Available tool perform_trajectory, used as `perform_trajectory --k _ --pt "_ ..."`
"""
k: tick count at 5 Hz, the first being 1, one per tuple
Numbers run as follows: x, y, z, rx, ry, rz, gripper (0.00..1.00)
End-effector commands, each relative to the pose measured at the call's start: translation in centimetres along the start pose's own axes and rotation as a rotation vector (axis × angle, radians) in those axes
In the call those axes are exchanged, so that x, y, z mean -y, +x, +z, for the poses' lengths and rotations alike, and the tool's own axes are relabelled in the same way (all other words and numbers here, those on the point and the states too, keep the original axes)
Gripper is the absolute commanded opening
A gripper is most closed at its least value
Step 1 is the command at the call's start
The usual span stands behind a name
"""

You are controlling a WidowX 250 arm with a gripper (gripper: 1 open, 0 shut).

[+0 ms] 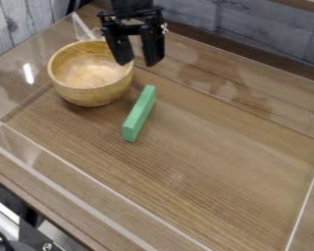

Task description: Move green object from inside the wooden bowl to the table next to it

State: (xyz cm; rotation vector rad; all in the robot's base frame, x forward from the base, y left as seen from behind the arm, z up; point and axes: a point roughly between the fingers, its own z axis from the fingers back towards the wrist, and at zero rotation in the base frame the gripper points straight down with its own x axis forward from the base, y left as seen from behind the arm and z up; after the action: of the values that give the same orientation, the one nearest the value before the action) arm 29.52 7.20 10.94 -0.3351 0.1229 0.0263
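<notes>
Camera view: green object lies flat on the table, just beside the wooden bowl at its 4 o'clock; bowl looks empty. Gripper hangs with jaws apart, holding nothing, at bowl's 1 o'clock. Risk: descending fingers clip the rim, shoving bowl into block. Clear wall close at 9 o'clock; open tabletop toward 4.

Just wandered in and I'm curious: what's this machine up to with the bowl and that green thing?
A single robot arm's gripper hangs open and empty above the far rim of the wooden bowl. The bowl looks empty. The green object lies flat on the table just right of it, apart from the gripper.
</notes>
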Motion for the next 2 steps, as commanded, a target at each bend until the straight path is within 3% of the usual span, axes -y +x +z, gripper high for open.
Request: perform_trajectory --k 1,2 --pt "2.10 -0.48 2.59 0.074 0.031 -0.065 1.00" --pt "3.09 -0.87 2.87 0.078 0.041 -0.101 1.00"
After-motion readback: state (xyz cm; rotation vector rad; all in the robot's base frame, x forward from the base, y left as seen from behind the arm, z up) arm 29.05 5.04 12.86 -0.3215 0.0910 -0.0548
